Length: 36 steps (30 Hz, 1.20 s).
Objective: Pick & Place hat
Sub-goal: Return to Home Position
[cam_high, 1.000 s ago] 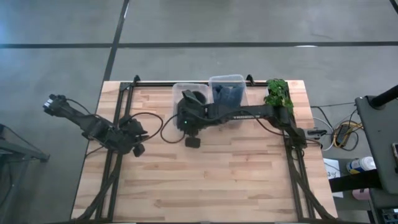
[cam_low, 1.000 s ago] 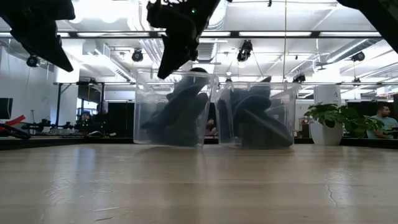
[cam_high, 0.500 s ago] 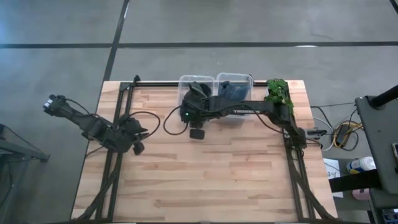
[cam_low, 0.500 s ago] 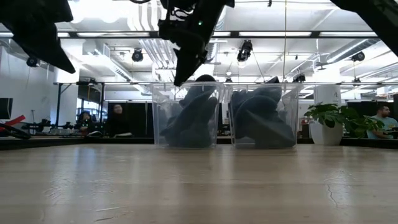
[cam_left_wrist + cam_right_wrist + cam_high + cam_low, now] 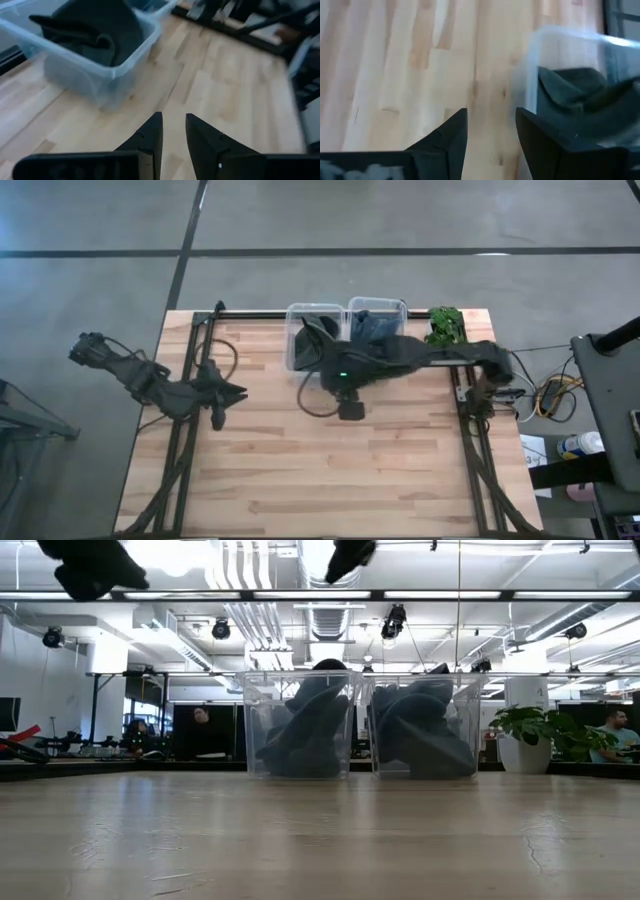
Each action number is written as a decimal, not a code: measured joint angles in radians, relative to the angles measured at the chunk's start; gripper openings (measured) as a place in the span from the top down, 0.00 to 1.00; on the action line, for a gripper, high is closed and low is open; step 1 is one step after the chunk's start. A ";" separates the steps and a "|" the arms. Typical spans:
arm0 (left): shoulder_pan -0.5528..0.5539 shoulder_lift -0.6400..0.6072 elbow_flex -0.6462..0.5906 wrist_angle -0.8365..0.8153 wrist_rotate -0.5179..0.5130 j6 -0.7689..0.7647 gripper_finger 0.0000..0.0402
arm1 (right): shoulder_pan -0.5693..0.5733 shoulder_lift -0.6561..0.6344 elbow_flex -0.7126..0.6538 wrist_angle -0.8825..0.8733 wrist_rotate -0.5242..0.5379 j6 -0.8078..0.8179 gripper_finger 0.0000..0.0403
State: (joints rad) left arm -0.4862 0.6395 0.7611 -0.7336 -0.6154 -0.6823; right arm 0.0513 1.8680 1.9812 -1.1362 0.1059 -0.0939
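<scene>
Two clear bins stand side by side at the table's far middle, the left bin (image 5: 300,350) and the right bin (image 5: 377,308). A dark hat (image 5: 316,330) lies in the left bin, and dark hats (image 5: 415,730) fill the right one. My right gripper (image 5: 491,125) hangs open above the table, just on the near side of the left bin (image 5: 570,45), with nothing between its fingers. At the table's left, my left gripper (image 5: 173,122) is raised and slightly open. It points right across the bare table and holds nothing.
A green potted plant (image 5: 445,325) stands at the far right corner beside the right bin. Bare wooden tabletop (image 5: 330,470) stretches across the near half. Dark frame rails (image 5: 185,450) run along the left and right sides. People sit in the room behind the table.
My right gripper has risen out of the left bin and moved toward the table's right, leaving the hat in the bin. Both bins slid toward the table's right and then stayed put. My left gripper has risen and tipped upward.
</scene>
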 joint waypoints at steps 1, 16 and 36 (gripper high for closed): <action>0.000 -0.015 0.008 0.004 0.004 0.000 0.81 | 0.006 -0.042 -0.051 0.026 0.008 0.024 0.60; 0.001 -0.162 0.003 0.040 -0.044 -0.225 0.81 | 0.173 -0.728 -0.746 0.153 0.181 0.752 0.61; 0.059 -0.360 -0.589 1.145 0.259 0.361 0.81 | 0.350 -1.385 -1.573 1.198 0.300 0.546 0.65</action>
State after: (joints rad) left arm -0.4272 0.2793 0.1726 0.4118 -0.3562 -0.3213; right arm 0.4016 0.4827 0.4086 0.0618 0.4057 0.4523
